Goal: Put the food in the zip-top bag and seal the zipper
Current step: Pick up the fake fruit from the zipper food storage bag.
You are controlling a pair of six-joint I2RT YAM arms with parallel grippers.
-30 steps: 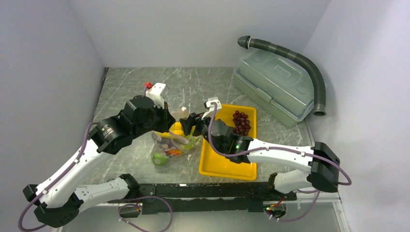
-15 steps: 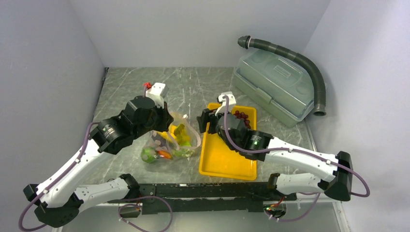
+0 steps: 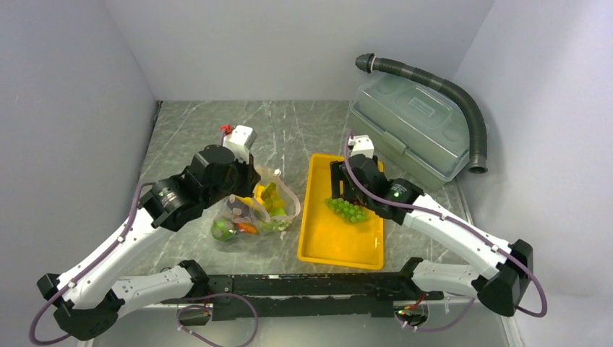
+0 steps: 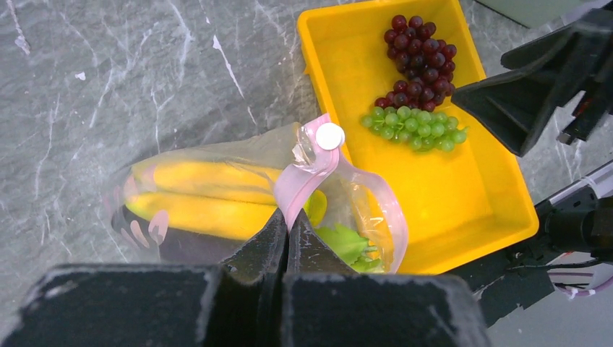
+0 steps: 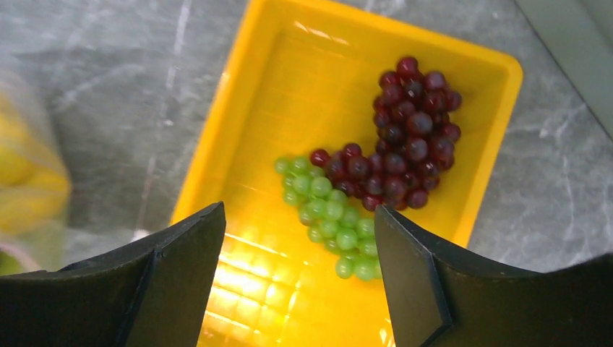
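Observation:
The clear zip-top bag [image 3: 253, 213] lies left of the yellow tray [image 3: 340, 242]. My left gripper [image 4: 288, 220] is shut on its pink zipper [image 4: 307, 177], holding the mouth up and open. Inside it I see yellow bananas [image 4: 195, 195] and green leafy stalks [image 4: 347, 242]. Green grapes [image 5: 329, 210] and dark red grapes [image 5: 405, 144] lie together in the tray. My right gripper [image 5: 298, 210] hangs open above them, touching nothing. From above, the right gripper [image 3: 347, 191] hides the red grapes, and only the green grapes [image 3: 347, 210] show.
A translucent grey-green lidded box [image 3: 412, 130] stands at the back right with a grey ribbed hose [image 3: 463, 108] curving over it. Grey walls close in the left, back and right sides. The tray's rim [image 4: 463, 195] lies close beside the bag's mouth.
My right gripper has drawn back from the bag's mouth to above the tray and opened wider. The bag has shifted slightly and settled. The left gripper has kept its hold.

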